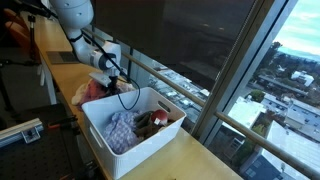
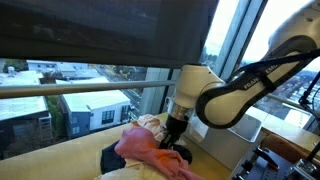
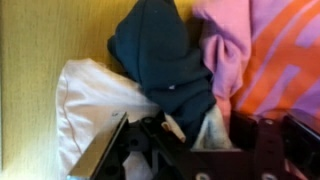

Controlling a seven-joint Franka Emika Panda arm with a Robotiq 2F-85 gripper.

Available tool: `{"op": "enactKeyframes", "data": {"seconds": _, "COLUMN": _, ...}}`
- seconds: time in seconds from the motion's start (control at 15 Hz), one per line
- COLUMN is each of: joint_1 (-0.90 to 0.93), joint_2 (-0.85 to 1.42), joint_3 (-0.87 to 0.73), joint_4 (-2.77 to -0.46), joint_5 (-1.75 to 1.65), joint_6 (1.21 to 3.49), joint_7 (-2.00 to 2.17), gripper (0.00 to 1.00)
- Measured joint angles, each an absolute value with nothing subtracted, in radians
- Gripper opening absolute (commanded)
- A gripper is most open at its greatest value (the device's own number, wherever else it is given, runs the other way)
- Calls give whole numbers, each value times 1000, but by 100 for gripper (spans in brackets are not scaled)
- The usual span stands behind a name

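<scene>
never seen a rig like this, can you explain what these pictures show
It is a robot arm with a claw at its tip. Two pictures come from cameras standing nearby, the third from its wrist. On a wooden counter by a window lies a pile of clothes: a dark teal cloth, a white cloth, a pink and orange cloth. Beside it stands a white bin with more laundry. The claw is down at the pile; it does not grip anything yet.
</scene>
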State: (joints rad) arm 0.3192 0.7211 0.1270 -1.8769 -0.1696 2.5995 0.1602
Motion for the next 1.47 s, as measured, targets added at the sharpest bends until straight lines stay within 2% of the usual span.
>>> {"op": "enactKeyframes", "data": {"seconds": 0.13, "joint_1": 314, "joint_2": 693, "joint_3": 120, "joint_4": -1908, "joint_5": -170, "joint_6": 2600, "joint_7": 160, "gripper": 5}}
{"op": "enactKeyframes", "data": {"seconds": 0.33, "joint_1": 306, "joint_2": 628, "joint_3": 99, "joint_4": -1979, "joint_5": -171, "joint_6": 2600, "joint_7": 156, "gripper": 6}}
{"op": "enactKeyframes", "data": {"seconds": 0.53, "joint_1": 293, "joint_2": 531, "joint_3": 87, "joint_4": -2062, "joint_5": -173, "joint_6": 2600, "joint_7": 146, "gripper": 0}}
{"op": "enactKeyframes", "data": {"seconds": 1.07, "joint_1": 255, "joint_2": 189, "joint_3": 88, "joint_4": -2197, "joint_5": -173, "joint_6": 2575, "joint_7": 119, "gripper": 0}}
{"op": "enactKeyframes", "data": {"seconds": 1.47, "joint_1": 198, "joint_2": 47, "joint_3": 89, "joint_4": -2196, "joint_5": -168, "joint_6": 2535, "joint_7": 76, "gripper": 0}}
